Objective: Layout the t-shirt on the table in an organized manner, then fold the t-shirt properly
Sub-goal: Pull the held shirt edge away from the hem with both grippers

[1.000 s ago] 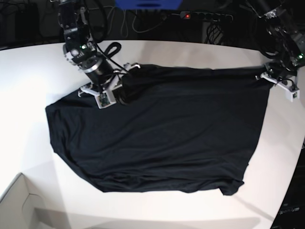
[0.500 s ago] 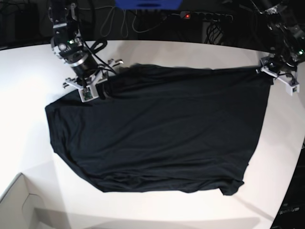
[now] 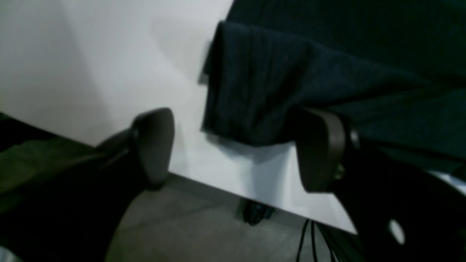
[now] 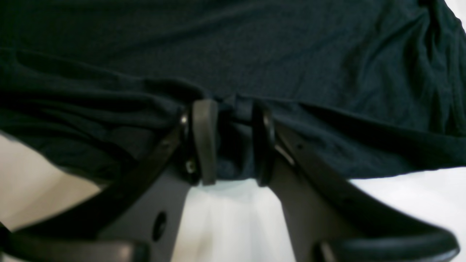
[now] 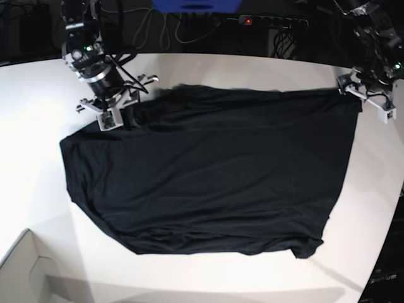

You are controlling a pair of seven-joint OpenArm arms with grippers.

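The t-shirt lies spread on the white table, left tool apart, right tool straddling its edge.

The base view looks down over the whole table; both wrist views face its t-shirt close up.

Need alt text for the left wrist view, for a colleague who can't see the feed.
The left gripper stands wide open at the edge of the white table, its two dark fingers apart with nothing clamped between them. A bunched corner of the black t-shirt lies on the table just beyond them, against the right-hand finger. Grey floor and cables show below the table edge.
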